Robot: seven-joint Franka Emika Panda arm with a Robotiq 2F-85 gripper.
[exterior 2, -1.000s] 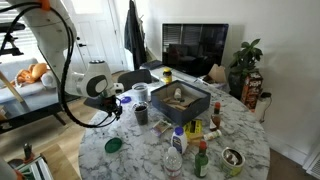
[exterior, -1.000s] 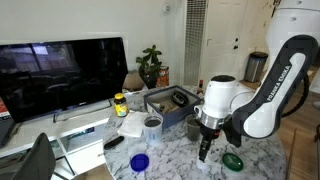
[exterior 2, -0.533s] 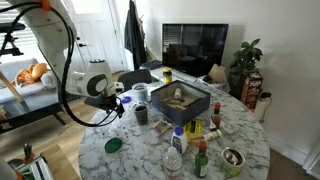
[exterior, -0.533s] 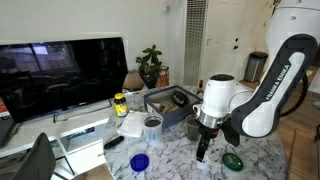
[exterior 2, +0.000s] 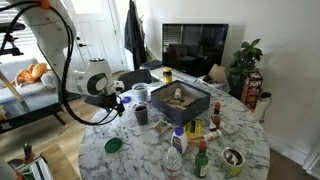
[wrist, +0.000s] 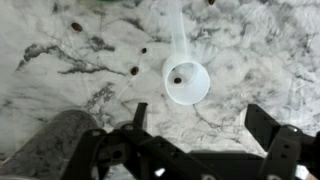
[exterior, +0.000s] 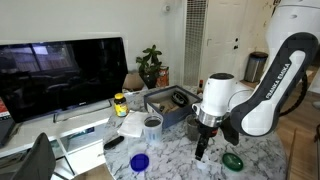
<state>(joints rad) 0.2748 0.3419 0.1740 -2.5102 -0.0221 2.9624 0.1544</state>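
The pincer (wrist: 197, 118) hangs released, jaws spread wide, and the white plastic scoop (wrist: 186, 82) lies flat on the marble tabletop (wrist: 60, 70) just ahead of the fingertips, touching neither, brown beans (wrist: 134, 71) scattered beside it.

in both exterior views the white arm (exterior: 275, 85) curls over in a big elbow bend, wrist (exterior: 217, 98) turned straight down. gripper (exterior: 203, 150) hangs vertical and low, pointing down. wrist view shows its jaws spread wide, black fingers (wrist: 268, 128) well apart and roughly level.
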